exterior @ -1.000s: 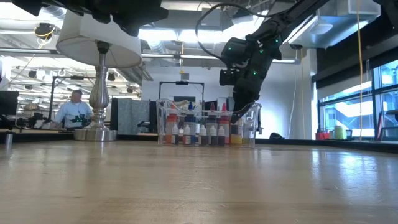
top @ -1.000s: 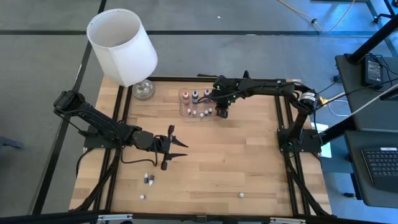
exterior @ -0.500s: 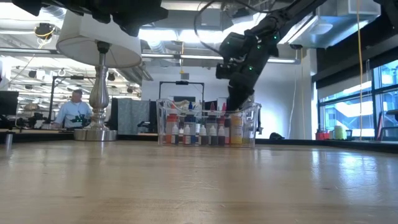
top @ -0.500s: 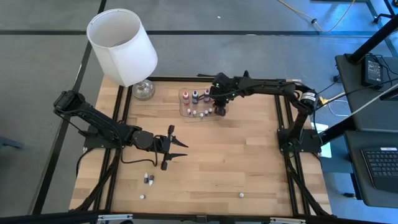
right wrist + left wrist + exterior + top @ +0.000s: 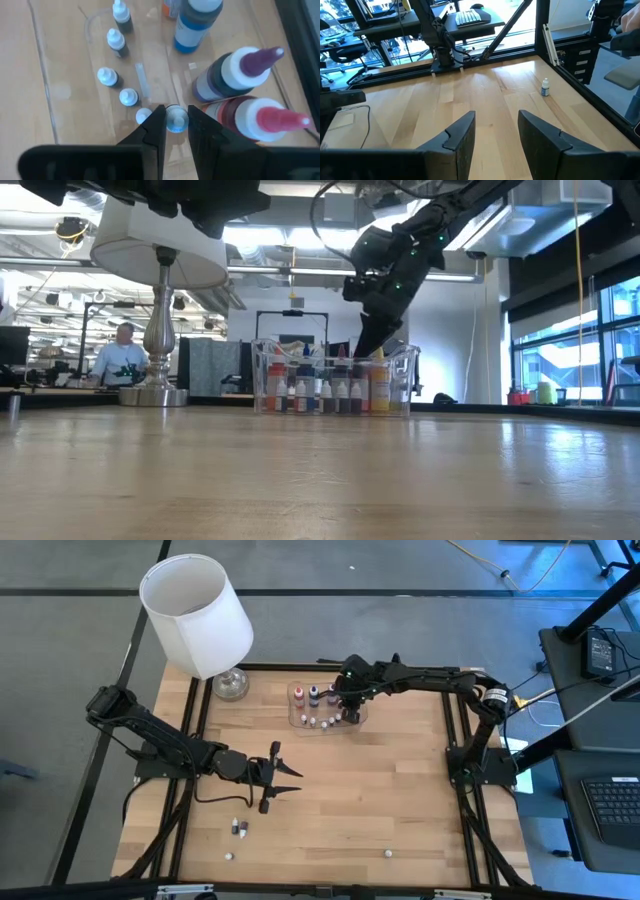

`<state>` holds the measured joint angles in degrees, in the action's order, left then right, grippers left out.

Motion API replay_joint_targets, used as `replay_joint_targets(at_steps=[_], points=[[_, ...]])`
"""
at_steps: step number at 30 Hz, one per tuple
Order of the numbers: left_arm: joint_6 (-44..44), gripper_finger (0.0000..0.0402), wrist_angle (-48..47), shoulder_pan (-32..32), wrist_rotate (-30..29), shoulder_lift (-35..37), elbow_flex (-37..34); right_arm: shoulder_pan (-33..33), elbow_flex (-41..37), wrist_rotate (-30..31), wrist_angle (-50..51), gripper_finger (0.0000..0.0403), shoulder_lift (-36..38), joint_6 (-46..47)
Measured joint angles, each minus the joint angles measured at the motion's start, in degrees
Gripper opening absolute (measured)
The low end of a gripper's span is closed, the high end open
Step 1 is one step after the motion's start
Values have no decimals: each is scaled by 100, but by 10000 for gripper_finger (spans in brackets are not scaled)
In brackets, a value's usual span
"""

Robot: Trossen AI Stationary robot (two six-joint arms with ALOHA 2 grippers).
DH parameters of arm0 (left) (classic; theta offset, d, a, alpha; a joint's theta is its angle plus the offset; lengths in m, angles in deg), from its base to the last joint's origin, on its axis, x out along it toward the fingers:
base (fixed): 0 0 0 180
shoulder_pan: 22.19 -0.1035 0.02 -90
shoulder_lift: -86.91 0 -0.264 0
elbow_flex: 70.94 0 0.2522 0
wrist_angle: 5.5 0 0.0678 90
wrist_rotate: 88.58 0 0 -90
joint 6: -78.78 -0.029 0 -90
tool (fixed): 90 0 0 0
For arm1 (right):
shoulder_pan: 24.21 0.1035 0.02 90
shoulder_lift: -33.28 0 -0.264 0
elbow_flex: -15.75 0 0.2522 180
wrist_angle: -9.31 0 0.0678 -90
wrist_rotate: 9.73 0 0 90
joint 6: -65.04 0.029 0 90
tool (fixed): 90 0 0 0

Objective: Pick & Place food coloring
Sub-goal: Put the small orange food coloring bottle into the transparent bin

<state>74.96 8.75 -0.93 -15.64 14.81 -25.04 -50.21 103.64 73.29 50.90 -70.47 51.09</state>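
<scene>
The food coloring bottles stand in a shallow clear tray (image 5: 300, 706) at the table's far middle. Among them are blue (image 5: 192, 25), purple (image 5: 235, 75) and red (image 5: 255, 117) ones and a row of tiny whitish ones (image 5: 128, 96). My right gripper (image 5: 350, 715) hangs over the tray's right part, shut on a tiny white-capped bottle (image 5: 176, 120). My left gripper (image 5: 295, 781) waits open above the table's left middle, with nothing between its fingers (image 5: 462, 137). More tiny bottles stand loose on the table near its front edge (image 5: 240, 828), (image 5: 387, 853). My right gripper pinches the tiny bottle's white cap (image 5: 176, 116) between its two fingertips. The fingers slant down onto it from above and from the table's right. The bottle sits upright. Whether its base is clear of the tray floor, I cannot tell.
A lamp with a white shade (image 5: 195, 615) and a silvery metal base (image 5: 230, 686) stands at the far left corner, close to the tray. Another loose tiny bottle (image 5: 229, 856) lies near the front edge. Black frame rails run along the table's sides.
My right gripper has risen a little over the tray and drawn slightly toward the table's far edge, tipping less steeply. Its fingers have stayed shut.
</scene>
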Motion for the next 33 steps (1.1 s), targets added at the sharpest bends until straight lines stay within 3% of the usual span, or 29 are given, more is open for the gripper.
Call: replay_joint_targets(at_steps=[33], points=[[0,145,-129,0,0,0,-2,4,2,2,-305,76,-529,170]])
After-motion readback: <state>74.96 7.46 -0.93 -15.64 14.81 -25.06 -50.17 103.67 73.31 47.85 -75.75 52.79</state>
